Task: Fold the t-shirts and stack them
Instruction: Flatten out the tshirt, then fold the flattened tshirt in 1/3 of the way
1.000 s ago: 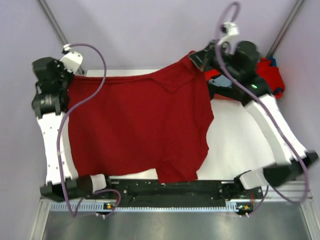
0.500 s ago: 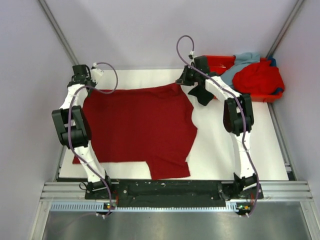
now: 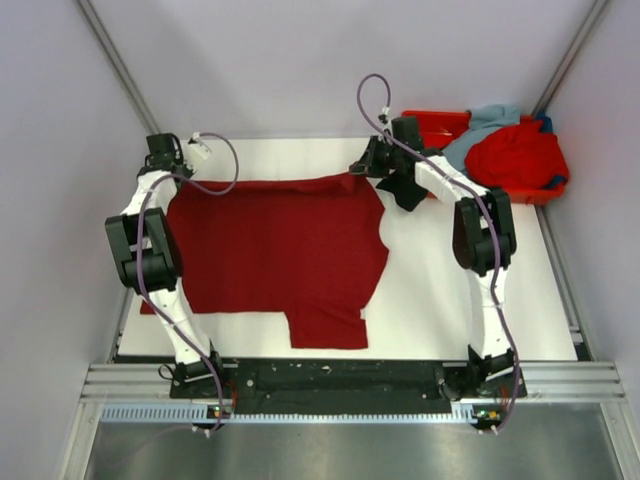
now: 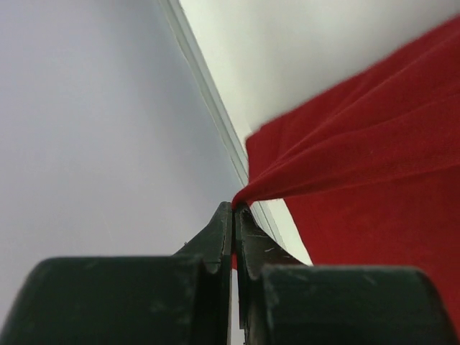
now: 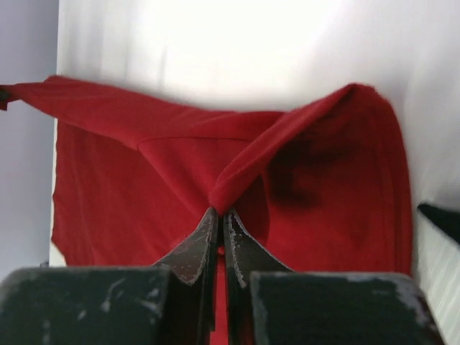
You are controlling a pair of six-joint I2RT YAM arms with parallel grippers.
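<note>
The dark crimson t-shirt [image 3: 280,245] lies spread on the white table. My left gripper [image 3: 170,172] is shut on its far left corner, and the pinched cloth shows in the left wrist view [image 4: 374,144] at the fingertips [image 4: 228,215]. My right gripper [image 3: 362,168] is shut on its far right corner, with a fold of cloth [image 5: 144,165] bunched at the gripper [image 5: 220,212]. The bright red t-shirt [image 3: 515,155] and the pale grey-blue t-shirt [image 3: 480,125] lie heaped at the back right. A black cloth shape [image 3: 405,190], possibly the black t-shirt, lies just right of the right gripper.
The orange-red plastic tray [image 3: 430,122] stands at the back right corner and holds the heaped shirts. Bare white table [image 3: 450,300] shows right of the crimson shirt. Grey walls close in on both sides, and the table's left edge [image 4: 215,115] runs near the left gripper.
Both arms came down from a raised hold to the table's far edge. The crimson shirt now lies flatter, and its near hem and sleeve have drawn farther from the front edge.
</note>
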